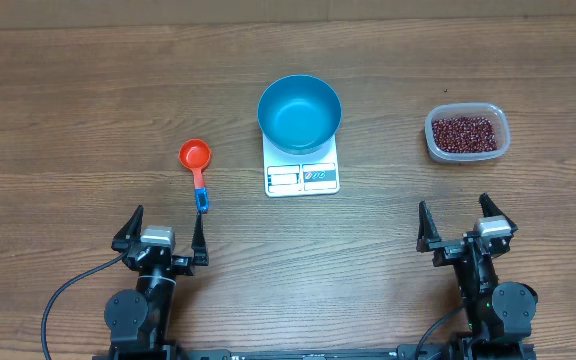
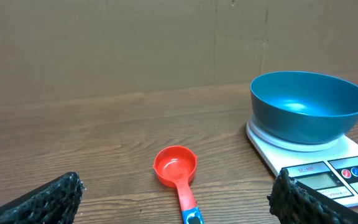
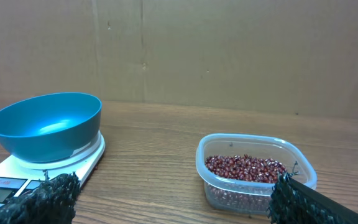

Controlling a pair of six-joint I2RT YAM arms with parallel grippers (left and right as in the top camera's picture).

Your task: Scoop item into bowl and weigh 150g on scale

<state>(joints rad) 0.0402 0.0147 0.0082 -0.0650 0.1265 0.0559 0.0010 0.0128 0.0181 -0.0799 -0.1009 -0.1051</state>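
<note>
**Desk:** Where do the arms stand?

**Photographer:** Both sit at the near edge of the wooden table [image 1: 68, 100]. The left end effector [image 1: 168, 225] has its jaws spread wide and grips nothing. The right end effector [image 1: 455, 212] is spread just as wide, with nothing between its fingers.

**Desk:** And the beans?

**Photographer:** The dark red beans [image 1: 463, 132] lie heaped in a clear plastic tub [image 1: 434, 143] at the far right of the table, beyond the right end effector and well apart from it.

**Desk:** The bowl?

**Photographer:** The blue bowl [image 1: 299, 112] stands upright on the white scale [image 1: 301, 178] at mid-table. It covers the scale's far part, while the display and buttons show along the near edge. The pair sits between the two arms and farther out.

**Desk:** Anything else on the table?

**Photographer:** A red scoop [image 1: 196, 156] with a blue-tipped handle lies left of the scale, cup facing up. Its handle points toward the near side and ends near the left end effector. In the wrist views, a brown cardboard wall [image 2: 166, 50] rises behind the table's far edge.
</note>
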